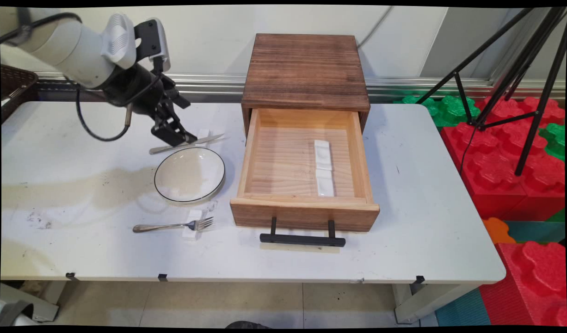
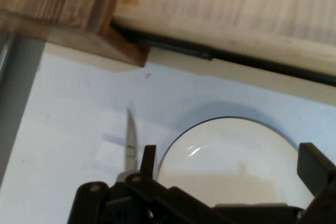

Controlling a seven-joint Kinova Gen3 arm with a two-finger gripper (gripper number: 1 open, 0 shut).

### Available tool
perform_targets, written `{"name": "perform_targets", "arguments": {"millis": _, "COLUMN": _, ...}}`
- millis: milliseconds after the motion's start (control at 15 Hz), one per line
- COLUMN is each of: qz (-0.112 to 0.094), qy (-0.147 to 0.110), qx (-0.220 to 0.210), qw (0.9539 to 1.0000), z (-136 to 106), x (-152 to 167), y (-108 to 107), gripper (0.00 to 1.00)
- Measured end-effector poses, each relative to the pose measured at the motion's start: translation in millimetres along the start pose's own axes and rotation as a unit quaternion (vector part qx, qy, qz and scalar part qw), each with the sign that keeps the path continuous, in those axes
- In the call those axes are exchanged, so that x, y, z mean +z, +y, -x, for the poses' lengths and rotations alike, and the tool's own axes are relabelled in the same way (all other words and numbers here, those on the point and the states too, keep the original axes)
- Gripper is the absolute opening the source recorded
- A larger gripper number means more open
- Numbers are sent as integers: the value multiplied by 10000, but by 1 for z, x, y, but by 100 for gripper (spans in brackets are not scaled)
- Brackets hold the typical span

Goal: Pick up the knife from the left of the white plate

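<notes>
Fingers spread apart, black two-finger gripper (image 1: 176, 135) hovers over slim silver table knife (image 1: 191, 144) (upper left); a careless descent might clip white black-rimmed plate (image 1: 189, 175).

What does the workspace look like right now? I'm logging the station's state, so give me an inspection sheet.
Surface: white table, with brownish stains and scuffs on its left half.
Things: white plate with a dark rim; knife behind it, its blade on a small white rest; fork in front of it, tines on another rest; wooden drawer box, its drawer pulled out, two white rests inside.
Clutter: nothing seen.
Gripper: gripper open, fingers apart in the hand view, just above the knife, holding nothing.
Cables: black cable looping below the wrist.
Surroundings: dark basket at left edge; black tripod; red and green foam blocks to the right.
</notes>
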Motion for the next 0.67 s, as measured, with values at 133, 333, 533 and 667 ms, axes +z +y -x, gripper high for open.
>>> {"name": "perform_targets", "arguments": {"millis": 133, "qz": -66, "qy": -100, "qx": 12, "qw": 9999, "z": 2, "x": 8, "y": -16, "gripper": 100}}
{"name": "perform_targets", "arguments": {"millis": 333, "qz": -157, "qy": -290, "qx": 29, "qw": 9995, "z": 3, "x": 24, "y": -46, "gripper": 100}}
{"name": "perform_targets", "arguments": {"millis": 533, "qz": -203, "qy": -443, "qx": 24, "qw": 9988, "z": 4, "x": 37, "y": -67, "gripper": 100}}
{"name": "perform_targets", "arguments": {"millis": 667, "qz": -204, "qy": -562, "qx": 20, "qw": 9982, "z": 4, "x": 48, "y": -82, "gripper": 100}}
